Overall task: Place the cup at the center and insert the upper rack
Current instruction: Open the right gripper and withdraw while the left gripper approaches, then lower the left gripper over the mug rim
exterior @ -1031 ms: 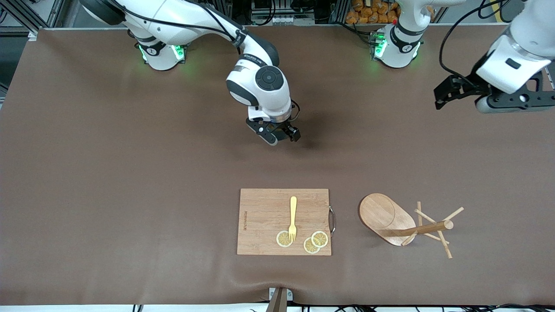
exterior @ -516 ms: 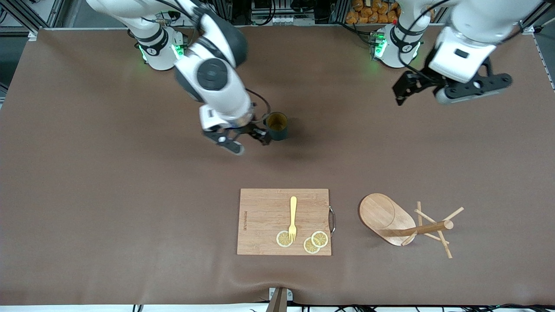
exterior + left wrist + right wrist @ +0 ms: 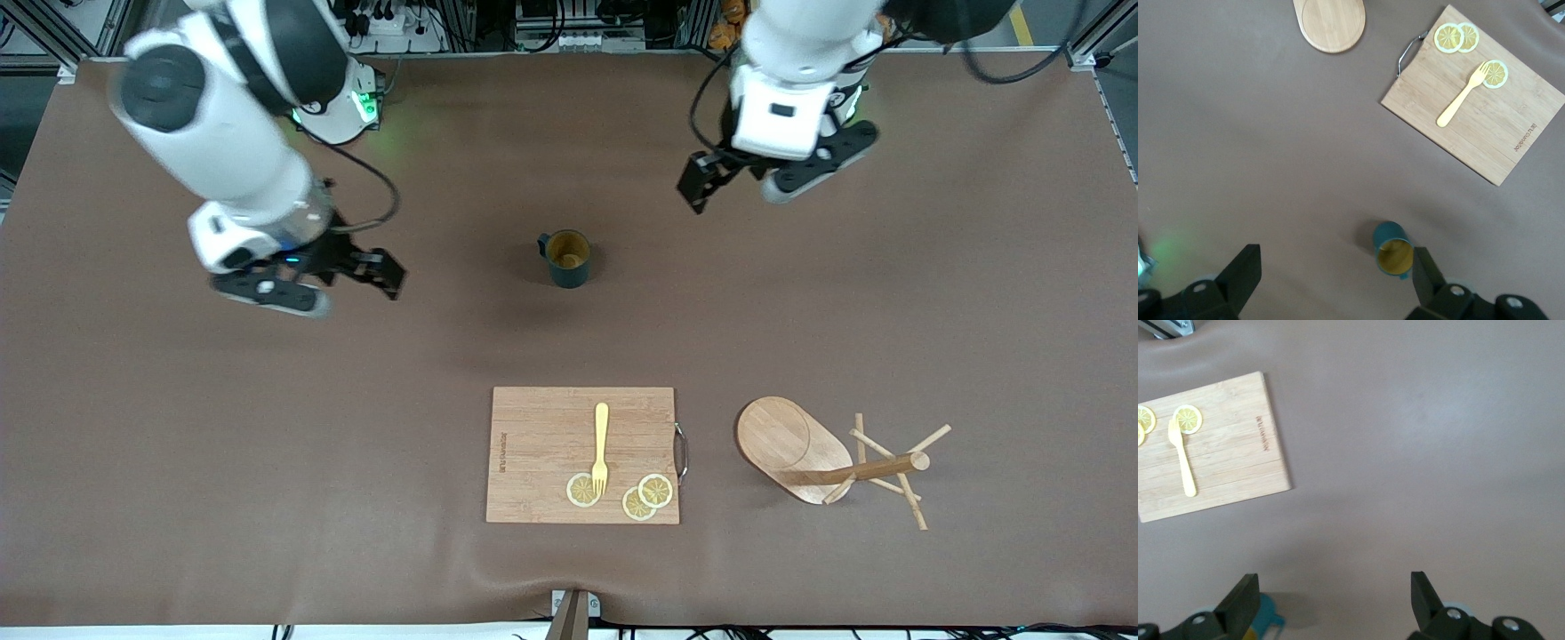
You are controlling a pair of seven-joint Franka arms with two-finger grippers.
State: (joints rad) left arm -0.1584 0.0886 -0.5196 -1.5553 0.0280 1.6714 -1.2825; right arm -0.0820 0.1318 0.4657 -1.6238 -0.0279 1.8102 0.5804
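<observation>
Right hand (image 3: 356, 280) had drawn away from the cup (image 3: 569, 258), jaws spread, empty. Cup stood upright mid-bench, released. Left hand (image 3: 733, 182) swung in toward bench centre, open. Upper rack (image 3: 831, 462) stood upright beside the cutting board (image 3: 542, 453); insertion pending.

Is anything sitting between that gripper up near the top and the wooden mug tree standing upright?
Nothing visible. The open left gripper hangs over bare table, and only bare table lies between it and the upright mug tree. The cup and cutting board sit off to the side.
</observation>
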